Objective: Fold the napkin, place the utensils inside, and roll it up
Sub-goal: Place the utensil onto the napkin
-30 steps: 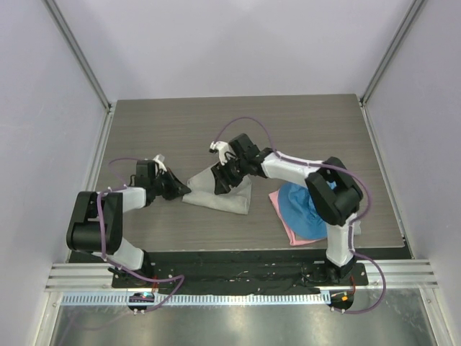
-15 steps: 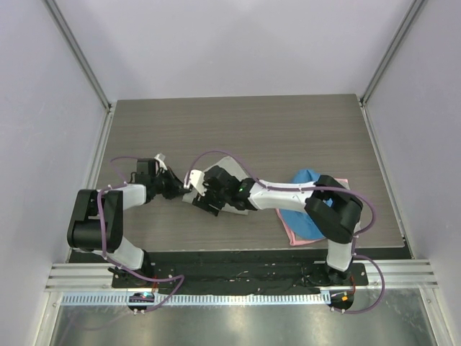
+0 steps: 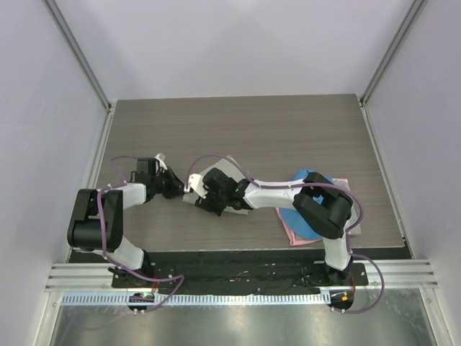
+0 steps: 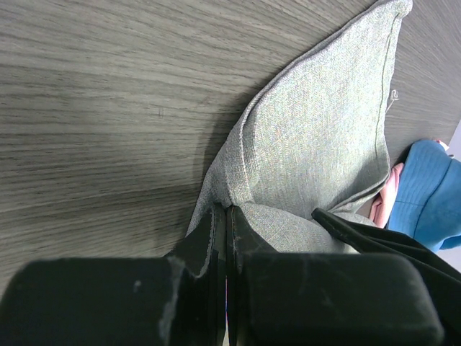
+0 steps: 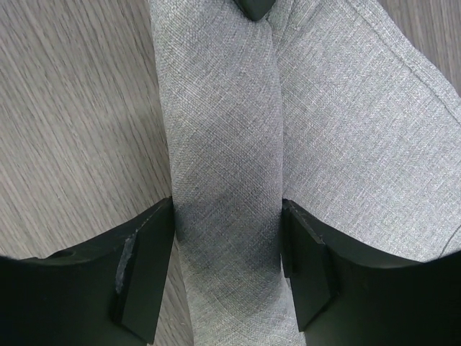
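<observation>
- We see the left gripper (image 4: pixel 227 216) clamped shut on an edge of the napkin (image 4: pixel 317 144), probably to anchor that end.
- The right gripper (image 5: pixel 227 245) stands wide astride a raised fold, pads touching both flanks. We read it as a loose hold, likely to shape or roll the fold.
- The napkin lies bunched on the table (image 3: pixel 288 130) between both grippers, left of the blue cloth (image 3: pixel 306 176) and pink cloth (image 3: pixel 294 235).
- In the top view we get layout only, since the right arm hides the contact. The wrist views show both grips.
- We find the spoon in no view.
</observation>
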You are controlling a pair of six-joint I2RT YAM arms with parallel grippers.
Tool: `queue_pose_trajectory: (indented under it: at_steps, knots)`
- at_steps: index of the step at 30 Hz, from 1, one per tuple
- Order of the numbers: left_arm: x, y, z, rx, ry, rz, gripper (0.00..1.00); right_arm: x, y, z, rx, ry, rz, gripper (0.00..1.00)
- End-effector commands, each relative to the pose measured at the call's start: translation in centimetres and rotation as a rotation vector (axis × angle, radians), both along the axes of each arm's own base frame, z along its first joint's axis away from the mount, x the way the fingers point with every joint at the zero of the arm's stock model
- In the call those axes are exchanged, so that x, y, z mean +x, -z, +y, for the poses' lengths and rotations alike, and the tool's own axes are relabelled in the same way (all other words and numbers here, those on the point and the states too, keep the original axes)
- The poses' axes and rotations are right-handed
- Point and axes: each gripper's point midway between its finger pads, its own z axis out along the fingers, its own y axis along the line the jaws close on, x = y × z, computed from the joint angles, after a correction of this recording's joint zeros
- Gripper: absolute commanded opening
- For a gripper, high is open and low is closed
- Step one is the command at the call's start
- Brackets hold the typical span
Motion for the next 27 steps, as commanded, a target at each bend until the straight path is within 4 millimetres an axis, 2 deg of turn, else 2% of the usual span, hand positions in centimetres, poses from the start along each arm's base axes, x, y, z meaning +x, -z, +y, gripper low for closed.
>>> queue_pose_trajectory:
  at_steps: [1, 3, 5, 7, 10, 11, 12, 14, 16, 20, 23, 25, 27]
  knots:
    - [0.4, -0.1, 0.0, 0.001, 0.000, 0.015, 0.00, 0.3, -0.3, 0.9, 0.004, -0.016, -0.002, 0.62]
    - [0.5, -0.2, -0.1, -0.003, 0.002, 0.013, 0.00, 0.2, 0.6, 0.6, -0.019, -0.007, 0.020, 0.59]
    - [0.7, -0.4, -0.1, -0.004, 0.002, 0.008, 0.00, -0.9, 1.6, 0.6, -0.025, -0.037, 0.085, 0.52]
    - [0.9, -0.7, 0.0, -0.001, -0.009, -0.005, 0.01, -1.0, 1.8, 0.6, -0.017, -0.032, 0.126, 0.44]
    - [1.5, -1.7, 0.4, 0.018, -0.034, -0.041, 0.28, -1.9, 2.4, 0.5, 0.003, -0.046, 0.239, 0.38]
    - [1.6, -1.9, 0.6, 0.027, -0.040, -0.050, 0.39, -2.3, 2.6, 0.1, 0.000, -0.045, 0.280, 0.36]
    - [1.7, -2.3, 0.7, 0.034, -0.046, -0.059, 0.44, -3.1, 2.6, 0.5, 0.025, -0.070, 0.341, 0.35]
    - [2.0, -3.0, 1.3, 0.065, -0.070, -0.092, 0.56, -3.3, 2.6, 0.0, 0.045, -0.051, 0.427, 0.32]
    - [2.0, -3.7, 1.7, 0.084, -0.082, -0.116, 0.60, -3.9, 2.3, 0.1, 0.091, -0.072, 0.535, 0.30]
    - [1.5, -3.8, 2.5, 0.123, -0.107, -0.132, 0.65, -5.0, 1.7, 0.1, 0.168, -0.085, 0.717, 0.28]
    - [1.0, -3.7, 2.4, 0.118, -0.098, -0.131, 0.65, -5.8, 1.4, 0.4, 0.209, -0.107, 0.831, 0.27]
    - [0.5, -3.2, 2.3, 0.113, -0.089, -0.119, 0.65, -6.5, 0.4, 0.9, 0.239, -0.135, 0.913, 0.27]
    - [-0.1, -2.8, 2.1, 0.104, -0.078, -0.109, 0.65, -6.4, 0.6, 1.0, 0.246, -0.126, 0.965, 0.26]
